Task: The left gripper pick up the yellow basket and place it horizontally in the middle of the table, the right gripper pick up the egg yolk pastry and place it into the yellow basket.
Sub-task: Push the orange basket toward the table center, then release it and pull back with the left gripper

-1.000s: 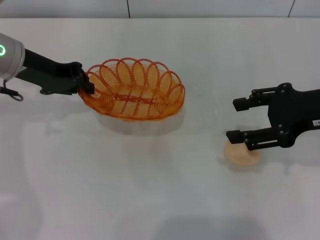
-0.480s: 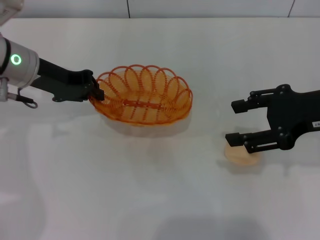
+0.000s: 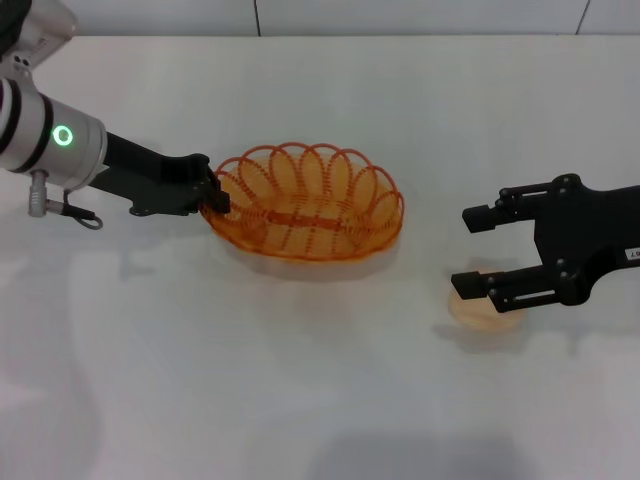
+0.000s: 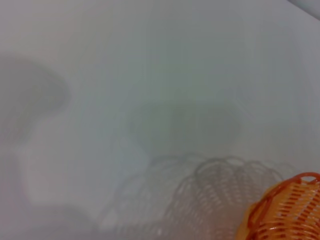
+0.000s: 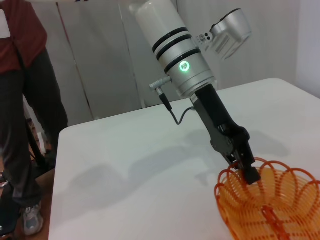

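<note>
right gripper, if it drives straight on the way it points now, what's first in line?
Probably the yellow basket, though mostly bare table lies between. The right gripper, open, points toward the robot's left above the egg yolk pastry; depth unclear.

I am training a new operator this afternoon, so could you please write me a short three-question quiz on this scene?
1. True or false: the left gripper is clamped on the rim at one end of the yellow basket.
2. Where is the egg yolk pastry? A) inside the basket; B) on the table, partly under the right gripper; C) held between the left gripper's fingers.
3. Fill in: the right gripper's fingers are ____ and grip nothing.

Key: 1 true. 2 B. 3 open.
</note>
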`<state>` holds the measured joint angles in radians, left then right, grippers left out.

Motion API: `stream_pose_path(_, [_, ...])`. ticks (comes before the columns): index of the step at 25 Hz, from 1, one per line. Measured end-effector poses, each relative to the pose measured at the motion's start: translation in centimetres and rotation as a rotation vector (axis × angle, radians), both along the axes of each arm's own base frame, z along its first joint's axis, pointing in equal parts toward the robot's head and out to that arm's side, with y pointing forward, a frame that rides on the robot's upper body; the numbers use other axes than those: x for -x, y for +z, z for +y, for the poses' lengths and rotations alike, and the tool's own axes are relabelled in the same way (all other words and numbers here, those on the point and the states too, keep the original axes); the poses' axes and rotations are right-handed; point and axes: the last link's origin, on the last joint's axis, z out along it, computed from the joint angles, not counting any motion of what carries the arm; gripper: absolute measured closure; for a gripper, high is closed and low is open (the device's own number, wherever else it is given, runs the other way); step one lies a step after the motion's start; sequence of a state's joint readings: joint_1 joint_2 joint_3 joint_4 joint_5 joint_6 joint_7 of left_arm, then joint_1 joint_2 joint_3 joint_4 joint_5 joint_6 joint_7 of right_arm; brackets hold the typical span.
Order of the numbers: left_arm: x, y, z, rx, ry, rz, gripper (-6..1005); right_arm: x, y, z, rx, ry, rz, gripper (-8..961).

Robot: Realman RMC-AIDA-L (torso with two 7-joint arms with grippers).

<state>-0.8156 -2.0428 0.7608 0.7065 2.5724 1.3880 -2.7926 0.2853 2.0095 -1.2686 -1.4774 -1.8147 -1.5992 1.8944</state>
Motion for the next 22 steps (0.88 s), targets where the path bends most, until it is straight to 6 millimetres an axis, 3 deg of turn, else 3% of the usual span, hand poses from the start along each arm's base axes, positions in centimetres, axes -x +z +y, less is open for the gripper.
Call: stream_pose_path(22, [0.53,-1.07,-0.36,0.003,0.010,0.013,848,-0.08,-0.08,-0.04,0.004,0.001,0.000,230])
